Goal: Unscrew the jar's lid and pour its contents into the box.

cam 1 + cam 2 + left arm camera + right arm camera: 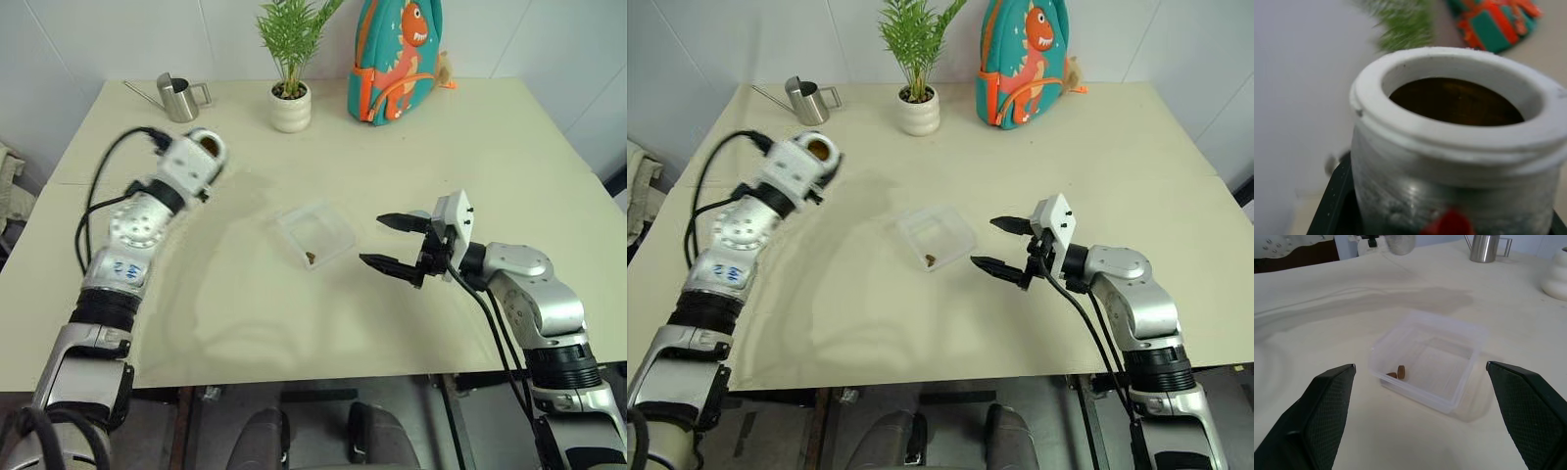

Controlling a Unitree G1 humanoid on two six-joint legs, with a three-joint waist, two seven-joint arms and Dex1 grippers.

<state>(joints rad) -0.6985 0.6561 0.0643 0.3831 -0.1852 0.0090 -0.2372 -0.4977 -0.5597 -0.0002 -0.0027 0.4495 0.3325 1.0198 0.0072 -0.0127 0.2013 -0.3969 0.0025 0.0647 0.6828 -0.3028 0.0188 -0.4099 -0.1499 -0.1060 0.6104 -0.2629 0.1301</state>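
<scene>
Clear glossy plastic box [1431,363], translucent whitish plastic jar [1459,161], shiny steel watering can [178,97], matt table [509,166]

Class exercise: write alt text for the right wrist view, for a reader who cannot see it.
A clear plastic box sits on a cream table, holding two small brown bits near one wall. The right tool is open, its two black fingers spread wide either side of the box, not touching it.
</scene>
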